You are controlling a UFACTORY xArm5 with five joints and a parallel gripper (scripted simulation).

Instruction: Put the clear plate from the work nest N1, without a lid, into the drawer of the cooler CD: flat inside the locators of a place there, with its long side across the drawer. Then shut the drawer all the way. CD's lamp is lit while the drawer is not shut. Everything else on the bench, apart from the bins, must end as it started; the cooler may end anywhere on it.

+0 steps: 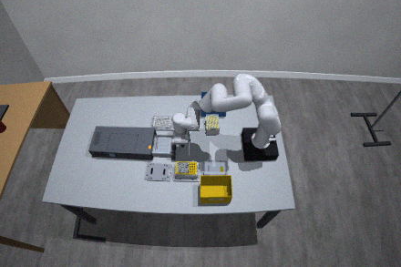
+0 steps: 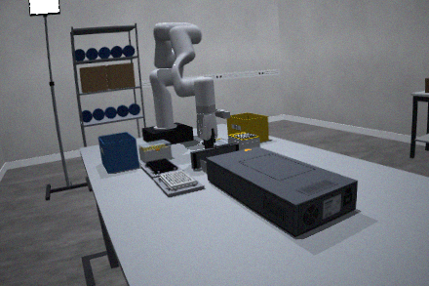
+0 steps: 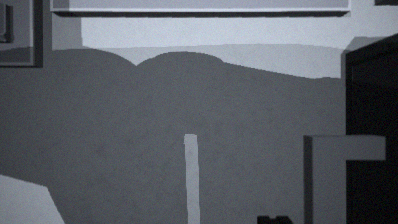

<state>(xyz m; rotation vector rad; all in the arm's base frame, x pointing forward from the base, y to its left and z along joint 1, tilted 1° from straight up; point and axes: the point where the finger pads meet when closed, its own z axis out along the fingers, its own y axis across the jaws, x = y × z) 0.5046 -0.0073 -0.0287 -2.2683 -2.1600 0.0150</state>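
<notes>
The cooler CD point(image 1: 120, 141) is a long dark grey box on the left half of the table; it also shows in the exterior view point(image 2: 280, 183). Its drawer point(image 1: 162, 146) stands pulled out on the right end, and its orange lamp point(image 1: 149, 147) is lit. A clear well plate point(image 1: 162, 122) lies flat on a holder just behind the drawer, nearer the camera in the exterior view point(image 2: 176, 179). My gripper point(image 1: 186, 136) point(image 2: 211, 144) points down just right of the drawer, low over the table. It is shut and empty. The wrist view shows shaded table and a thin pale upright strip point(image 3: 191, 175).
A blue box point(image 2: 118, 151), a yellow tip box point(image 1: 212, 123) and a black holder point(image 2: 161, 165) stand in the back row. A grey holder point(image 1: 159, 172), a yellow rack point(image 1: 186, 168), a clear item point(image 1: 214, 167) and a yellow bin point(image 1: 215, 189) stand in front. The arm's black base point(image 1: 260, 145) is at the right.
</notes>
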